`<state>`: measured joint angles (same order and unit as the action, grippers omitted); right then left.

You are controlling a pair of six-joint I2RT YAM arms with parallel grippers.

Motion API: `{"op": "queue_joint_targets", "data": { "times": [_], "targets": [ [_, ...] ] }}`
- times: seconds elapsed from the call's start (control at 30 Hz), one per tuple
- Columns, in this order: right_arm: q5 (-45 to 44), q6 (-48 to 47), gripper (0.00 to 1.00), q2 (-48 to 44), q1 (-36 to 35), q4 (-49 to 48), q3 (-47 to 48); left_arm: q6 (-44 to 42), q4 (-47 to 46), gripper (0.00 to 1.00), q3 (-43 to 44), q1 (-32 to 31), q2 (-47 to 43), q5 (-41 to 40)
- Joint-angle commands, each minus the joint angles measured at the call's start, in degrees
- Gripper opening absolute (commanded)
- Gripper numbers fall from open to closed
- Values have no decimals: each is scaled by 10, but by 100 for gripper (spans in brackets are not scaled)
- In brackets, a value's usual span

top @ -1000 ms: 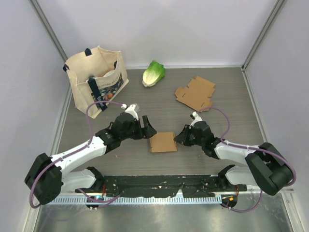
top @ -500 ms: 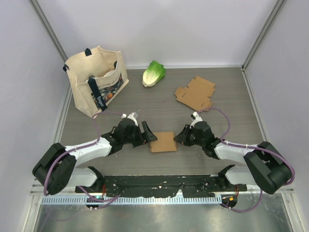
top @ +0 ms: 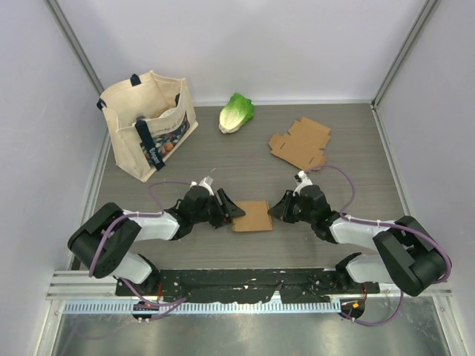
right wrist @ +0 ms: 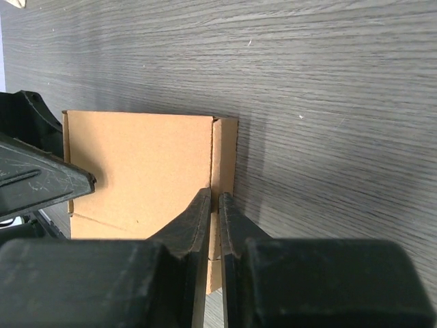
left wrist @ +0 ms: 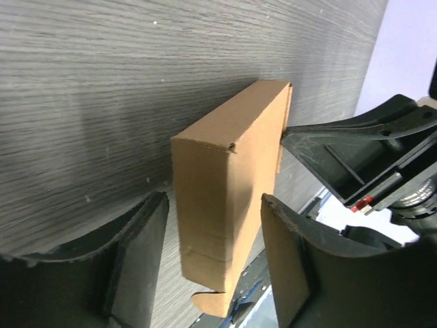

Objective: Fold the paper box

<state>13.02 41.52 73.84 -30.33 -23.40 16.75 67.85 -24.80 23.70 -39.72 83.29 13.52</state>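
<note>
At the far left of the grey wood-grain worktop (top: 223, 159) stands a cream canvas tote bag with dark handles (top: 148, 122). To its right, near the back wall, lies a green head of lettuce (top: 236, 111).

Nearer the front, the left gripper (top: 236, 211) is low over the worktop with its jaws apart. They straddle the left end of the folded brown cardboard box (top: 251, 216). In the left wrist view one black finger (left wrist: 136, 256) stands clear of the box's side, while the other is just beside it or touching it. The box lies flat on the worktop between the two arms.

The right gripper (top: 273, 210) meets the box from the other side. Its fingers (right wrist: 194, 222) are drawn almost together, pinching the thin cardboard at the box's right edge.

Farther back and to the right, well apart from the box, lies a flat unfolded brown cardboard blank (top: 300, 143).
</note>
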Motion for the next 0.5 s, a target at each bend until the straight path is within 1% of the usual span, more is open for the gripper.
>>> {"op": "queue_joint_targets", "data": {
  "times": [0.0, 0.07, 0.13, 0.2, 0.23, 0.27, 0.3, 0.33, 0.37, 0.4, 0.47],
  "targets": [
    [-20, -33, 15, 21, 4, 46, -1, 43, -98, 53, -6, 0, 9, 19],
    [-19, -40, 20, 18, 4, 66, 13, 54, -105, 47, -15, 0, 4, 16],
    [-15, -44, 23, 1, 1, 80, 25, 67, -95, 42, -20, 0, -15, 8],
    [-26, -53, 30, -37, -7, 114, 37, 71, -71, 37, -26, 2, -29, 4],
    [-36, -68, 33, -51, -12, 133, 46, 77, -62, 36, -28, 3, -48, 4],
    [-65, -76, 42, -68, -27, 174, 64, 81, -44, 36, -31, 5, -56, 5],
    [-78, -86, 46, -97, -33, 194, 74, 85, -33, 35, -33, 7, -63, 8],
    [-91, -108, 49, -112, -47, 230, 94, 97, -7, 34, -33, 10, -79, 12],
    [-130, -121, 56, -126, -61, 254, 106, 104, 8, 33, -33, 17, -86, 21],
    [-162, -136, 59, -135, -105, 270, 117, 114, 21, 33, -35, 19, -94, 27],
    [-203, -177, 67, -152, -154, 312, 153, 147, 45, 33, -44, 35, -120, 43]
  ]
}}
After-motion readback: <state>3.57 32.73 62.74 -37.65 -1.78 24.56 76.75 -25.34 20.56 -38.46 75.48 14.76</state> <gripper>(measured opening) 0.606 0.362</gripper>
